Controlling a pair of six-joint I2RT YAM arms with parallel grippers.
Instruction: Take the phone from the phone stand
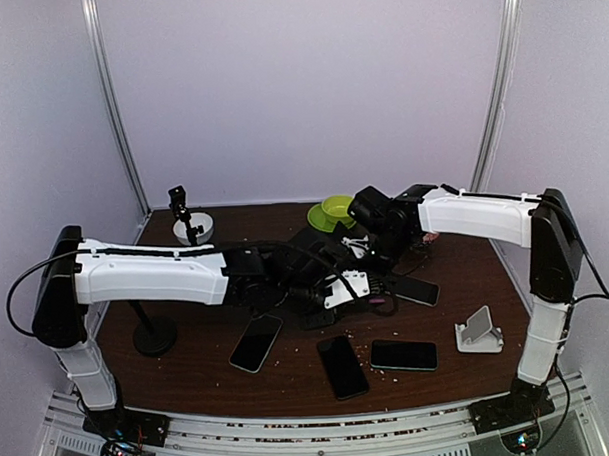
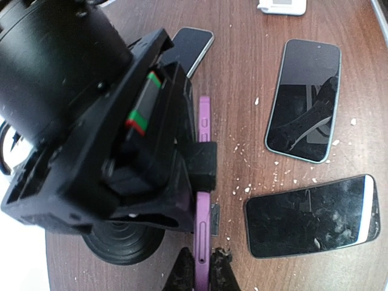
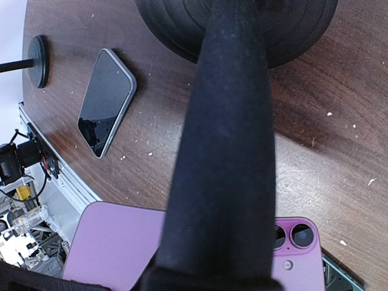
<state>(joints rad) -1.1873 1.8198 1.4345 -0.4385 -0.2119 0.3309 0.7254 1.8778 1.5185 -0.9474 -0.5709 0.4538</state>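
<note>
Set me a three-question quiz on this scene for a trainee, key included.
1. True or false: the left gripper is shut on the edge of the purple phone.
2. What colour is the bowl at the far side of the table? A) red B) green C) blue
3. Fill in: in the left wrist view, ___ dark phones lie flat on the table.
Key: 1 true; 2 B; 3 three.
</note>
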